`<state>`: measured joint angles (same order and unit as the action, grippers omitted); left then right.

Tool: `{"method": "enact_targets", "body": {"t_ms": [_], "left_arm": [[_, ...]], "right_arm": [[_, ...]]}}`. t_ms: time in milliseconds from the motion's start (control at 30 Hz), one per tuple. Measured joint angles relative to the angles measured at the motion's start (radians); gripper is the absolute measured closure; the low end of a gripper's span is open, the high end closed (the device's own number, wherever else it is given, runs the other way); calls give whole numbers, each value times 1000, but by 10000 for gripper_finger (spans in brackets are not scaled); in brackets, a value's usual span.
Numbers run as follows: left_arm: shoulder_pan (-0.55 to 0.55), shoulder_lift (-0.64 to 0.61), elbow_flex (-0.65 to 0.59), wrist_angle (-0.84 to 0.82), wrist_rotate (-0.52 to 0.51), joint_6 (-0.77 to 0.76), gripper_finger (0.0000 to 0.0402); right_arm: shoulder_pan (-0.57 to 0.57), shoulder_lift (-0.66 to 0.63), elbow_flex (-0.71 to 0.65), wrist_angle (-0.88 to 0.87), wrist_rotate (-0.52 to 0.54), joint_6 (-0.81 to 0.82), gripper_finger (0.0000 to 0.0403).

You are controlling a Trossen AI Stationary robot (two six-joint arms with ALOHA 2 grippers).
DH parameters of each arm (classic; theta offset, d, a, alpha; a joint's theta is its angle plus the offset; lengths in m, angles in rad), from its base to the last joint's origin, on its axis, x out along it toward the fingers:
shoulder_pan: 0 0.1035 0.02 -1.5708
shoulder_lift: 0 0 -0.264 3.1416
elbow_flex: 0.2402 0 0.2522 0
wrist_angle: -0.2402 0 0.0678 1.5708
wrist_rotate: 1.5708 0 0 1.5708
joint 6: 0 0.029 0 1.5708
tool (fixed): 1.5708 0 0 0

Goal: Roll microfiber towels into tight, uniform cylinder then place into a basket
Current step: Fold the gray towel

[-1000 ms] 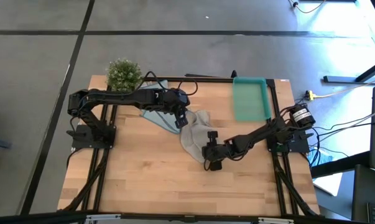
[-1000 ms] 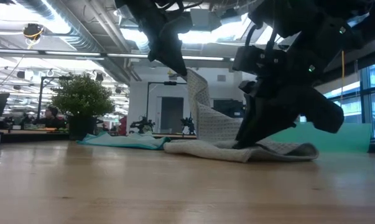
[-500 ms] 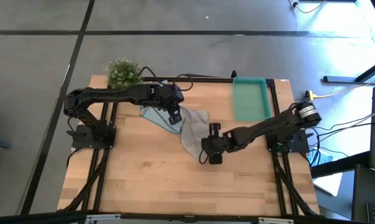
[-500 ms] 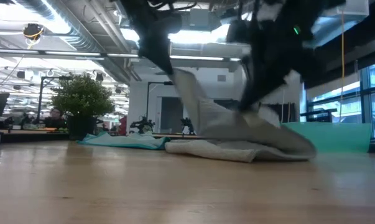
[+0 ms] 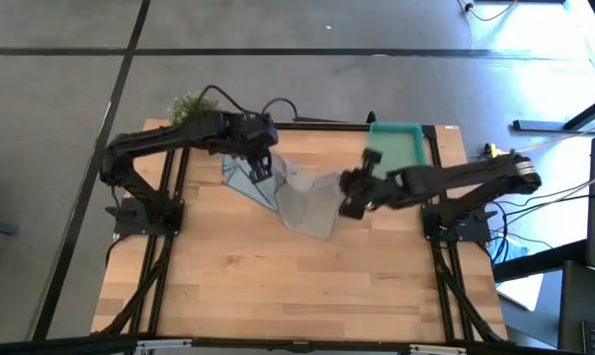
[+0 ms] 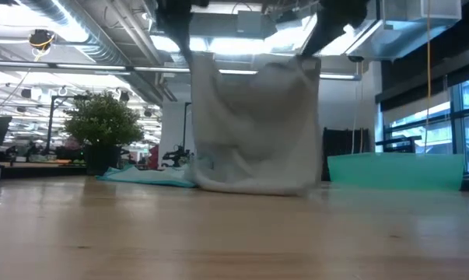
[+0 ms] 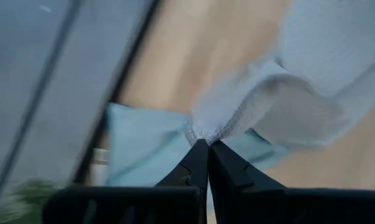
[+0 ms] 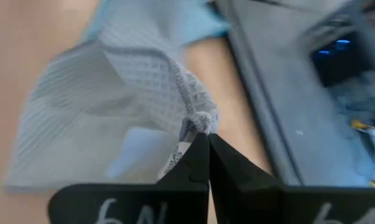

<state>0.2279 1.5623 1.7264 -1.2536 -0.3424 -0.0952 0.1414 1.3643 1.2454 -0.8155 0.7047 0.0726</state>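
Observation:
The pale grey-beige towel (image 5: 302, 204) hangs as a spread sheet between my two grippers; in the low view (image 6: 253, 128) it hangs down to about the table top. My left gripper (image 5: 260, 168) is shut on one upper corner. My right gripper (image 5: 351, 197) is shut on the other. The light blue towel (image 5: 238, 180) lies flat on the table below my left gripper, partly behind the hanging towel (image 6: 145, 176). The teal basket (image 5: 396, 153) stands at the far right. My left gripper pinches a bunched upper corner (image 7: 206, 132) of the grey-beige towel between its two fingertips. The towel hangs below and spreads toward the other gripper. My right gripper pinches the other upper corner (image 8: 203, 121) of the grey-beige towel between its two fingertips, bunched into a small knot. The towel hangs below it; whether the lower edge (image 6: 250, 188) touches the table, I cannot tell.
A small bushy green plant (image 5: 184, 106) stands at the far left corner, partly under my left arm. Bare wooden table (image 5: 277, 286) lies across the near half. A dark frame rail (image 5: 317, 125) runs along the far edge.
Both grippers have risen and gone toward the table's far edge, the left also leftward, the right also rightward. The grey-beige towel, which lay crumpled on the table with one corner raised, is now lifted and spread out as a hanging sheet between them.

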Motion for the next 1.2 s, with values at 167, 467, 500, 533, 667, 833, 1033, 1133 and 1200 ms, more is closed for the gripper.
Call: {"method": "enact_targets", "body": {"t_ms": [167, 467, 500, 533, 667, 833, 1033, 1133, 1200], "left_arm": [[50, 0, 136, -17, -49, 66, 401], [194, 0, 229, 153, -94, 209, 401], [203, 1, 235, 171, -93, 237, 401], [209, 1, 242, 185, -93, 267, 401], [210, 1, 282, 217, -93, 311, 401], [155, 1, 310, 124, -50, 289, 401], [53, 1, 275, -38, 65, 145, 401], [3, 1, 244, -144, 84, 31, 401], [-31, 1, 214, -215, 95, -34, 401]], "right_arm": [[-86, -72, 55, -22, 114, -173, 403], [-321, -91, 169, 40, 132, -447, 403], [-342, -91, 182, 55, 117, -465, 403], [-360, -91, 197, 68, 101, -477, 403], [-385, -91, 254, 92, 64, -525, 403], [-338, -92, 273, 65, -57, -521, 403], [-221, -91, 229, -59, -135, -341, 403], [-155, -91, 178, -114, -134, -228, 403], [-113, -91, 129, -119, -152, -162, 403]]}}
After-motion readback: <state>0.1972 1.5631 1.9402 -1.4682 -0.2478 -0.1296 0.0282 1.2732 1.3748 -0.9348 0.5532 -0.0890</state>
